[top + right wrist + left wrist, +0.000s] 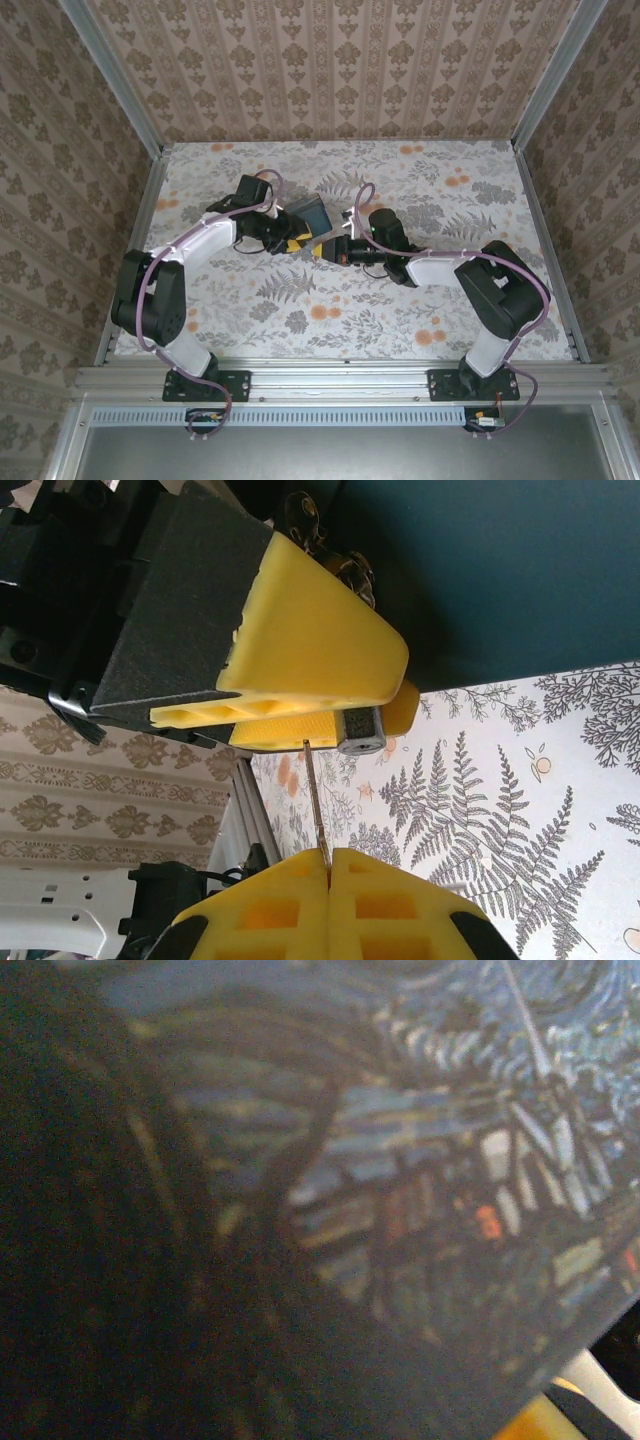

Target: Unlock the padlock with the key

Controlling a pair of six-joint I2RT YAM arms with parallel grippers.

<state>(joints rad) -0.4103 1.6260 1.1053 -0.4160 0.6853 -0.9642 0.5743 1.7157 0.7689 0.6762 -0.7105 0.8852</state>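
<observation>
Above the middle of the table, my left gripper (292,240) is shut on the padlock (310,212), a small grey and black thing. Blurred blue swirl print of a dark blue block beside the padlock crowds the left wrist view. From the right wrist, the left gripper (375,712) shows yellow fingers clamped round a small grey metal end (362,735), with the dark blue face (480,570) above. My right gripper (328,865) is shut on the key (315,800), a thin sliver pointing up. Its tip meets the yellow finger just left of the grey end. Seen from above, the right gripper (335,250) sits close beside the left one.
The tabletop (400,320) carries fern and orange flower prints. Patterned walls enclose it on three sides, with an aluminium rail (340,375) along the near edge. A short chain (325,540) hangs by the blue block.
</observation>
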